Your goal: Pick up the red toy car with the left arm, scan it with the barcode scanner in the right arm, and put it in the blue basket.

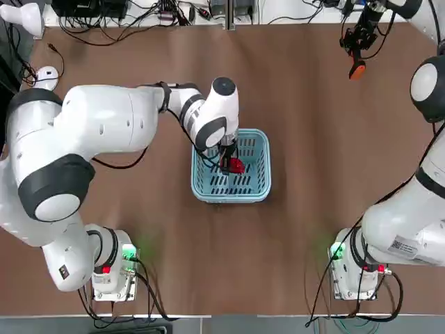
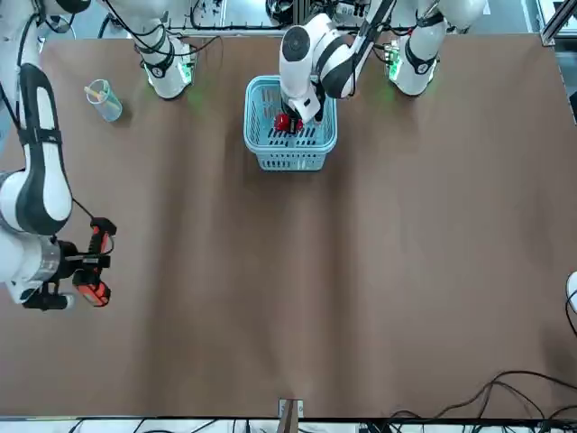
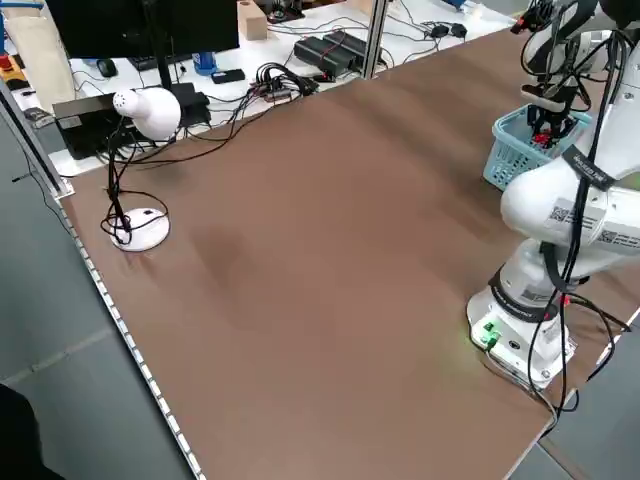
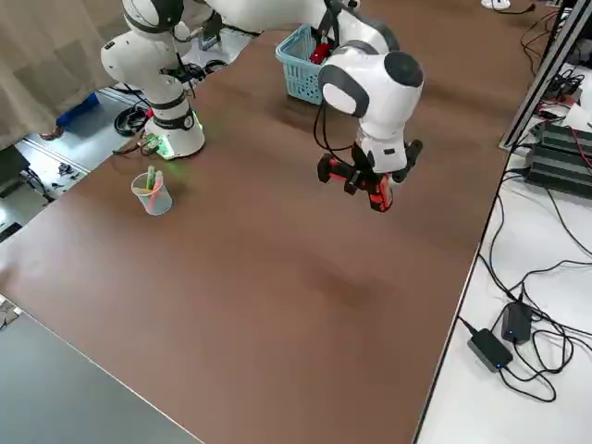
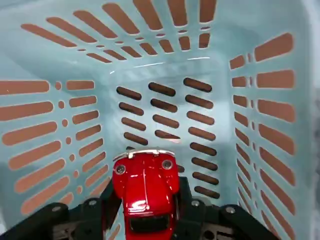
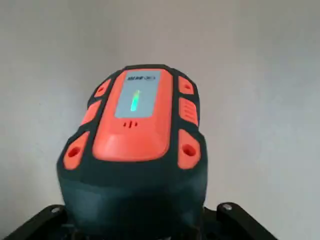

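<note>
Left gripper (image 5: 145,212): closed on car (image 5: 145,192), over basket (image 5: 167,120); car's long axis runs along fingers, bumper end outward. Right gripper (image 6: 137,227): grips scanner (image 6: 137,145).

red toy car (image 5: 146,192): glossy | blue basket (image 5: 155,112): smooth plastic | tabletop (image 1: 299,160): brown, mostly matt
</note>
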Available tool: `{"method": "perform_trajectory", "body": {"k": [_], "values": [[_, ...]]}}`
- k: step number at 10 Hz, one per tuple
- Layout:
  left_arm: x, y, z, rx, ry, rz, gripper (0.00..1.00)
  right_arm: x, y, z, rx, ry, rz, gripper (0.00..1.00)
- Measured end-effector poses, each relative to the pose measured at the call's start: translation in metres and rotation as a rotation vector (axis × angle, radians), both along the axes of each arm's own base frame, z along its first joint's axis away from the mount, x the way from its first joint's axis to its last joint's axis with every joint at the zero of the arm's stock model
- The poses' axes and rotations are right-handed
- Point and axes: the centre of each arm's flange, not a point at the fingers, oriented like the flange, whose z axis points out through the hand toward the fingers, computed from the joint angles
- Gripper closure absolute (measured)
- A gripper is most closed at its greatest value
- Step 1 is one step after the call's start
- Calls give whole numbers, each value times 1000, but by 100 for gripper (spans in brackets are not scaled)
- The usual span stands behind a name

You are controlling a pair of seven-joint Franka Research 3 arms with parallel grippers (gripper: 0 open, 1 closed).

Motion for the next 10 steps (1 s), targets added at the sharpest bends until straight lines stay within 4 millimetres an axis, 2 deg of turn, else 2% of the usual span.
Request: {"method": "perform_trajectory", "body": {"k": [3, 6, 10], "values": [[-4, -1, -14, -2, -20, 3, 50, -13, 9, -41, 0, 15, 10, 70], [-3, -2, -28, 3, -27, 7, 50, -18, 17, -66, -3, -23, 18, 70], [-2, -3, -30, 1, -49, -10, 50, -24, 19, -103, -16, -70, 28, 70]]}}
